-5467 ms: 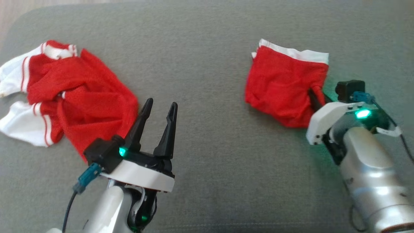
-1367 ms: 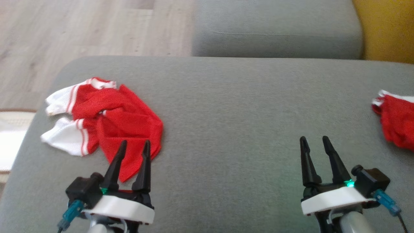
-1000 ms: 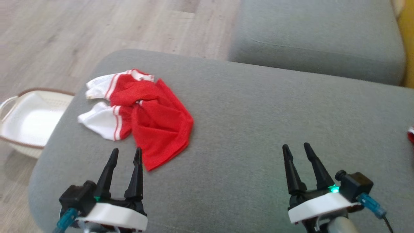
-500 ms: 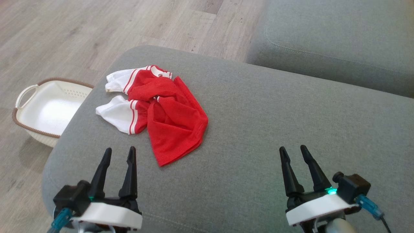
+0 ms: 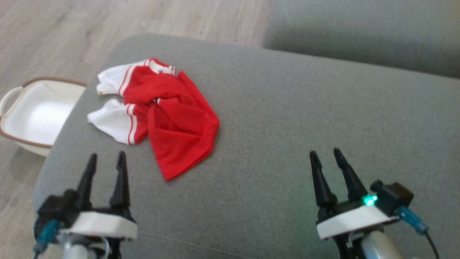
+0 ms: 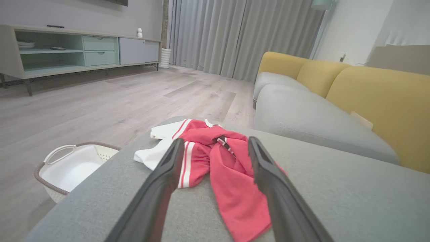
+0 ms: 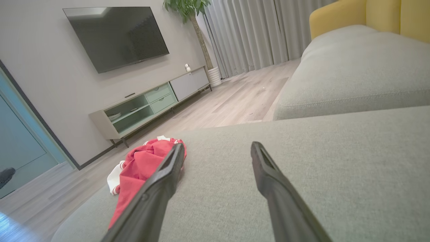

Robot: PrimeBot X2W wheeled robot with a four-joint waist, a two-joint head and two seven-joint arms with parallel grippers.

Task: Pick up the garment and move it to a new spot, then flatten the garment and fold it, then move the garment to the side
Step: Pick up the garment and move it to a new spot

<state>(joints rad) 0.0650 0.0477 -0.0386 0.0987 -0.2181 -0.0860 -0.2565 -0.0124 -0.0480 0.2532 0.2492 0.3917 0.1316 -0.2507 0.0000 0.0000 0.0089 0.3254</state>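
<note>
The crumpled red-and-white jersey (image 5: 158, 115) lies near the left end of the grey sofa cushion (image 5: 287, 118), while the left gripper (image 5: 107, 154) and right gripper (image 5: 325, 151) hover short of it, fingers apart and empty, seemingly ready for a pickup.

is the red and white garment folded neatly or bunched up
Bunched up. The garment lies crumpled on the grey cushion, red cloth creased and overlapping unevenly, white sleeves twisted out to one side.
</note>
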